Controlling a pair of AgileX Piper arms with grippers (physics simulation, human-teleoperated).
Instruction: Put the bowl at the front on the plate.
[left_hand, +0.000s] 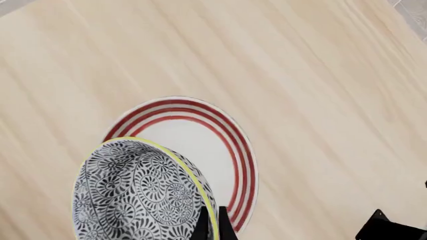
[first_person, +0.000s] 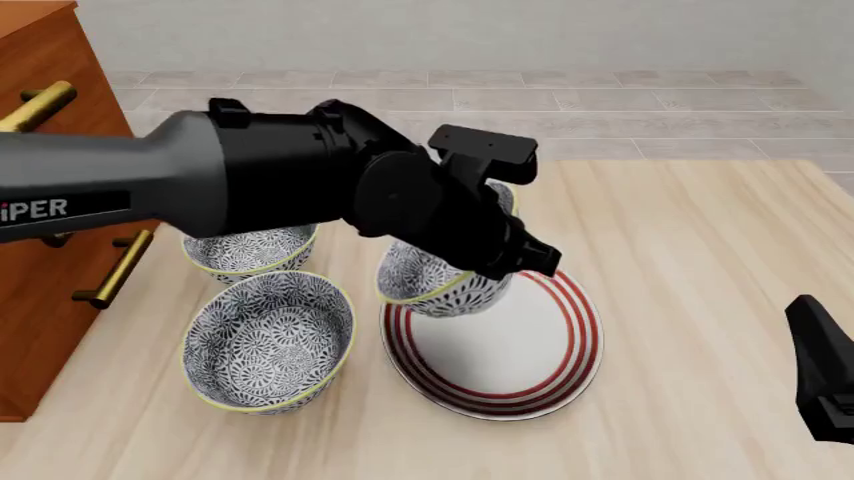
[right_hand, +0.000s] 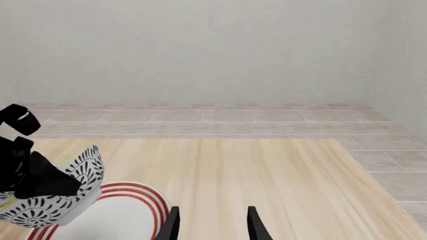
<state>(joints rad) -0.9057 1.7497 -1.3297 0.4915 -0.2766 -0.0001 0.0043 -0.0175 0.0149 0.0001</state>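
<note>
Gripping the floral white ceramic bowl by its yellow-green rim, your left end effector holds it tilted over the red-ringed white plate; your right end effector stands open above the desk.

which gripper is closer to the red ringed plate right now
Left. The left gripper hangs directly over the plate, pinching the bowl by its rim. The right gripper sits off to the plate's right, open and empty.

A simulated home-like room: pale wooden table, grey tiled floor, wooden drawer cabinet at frame left.
</note>
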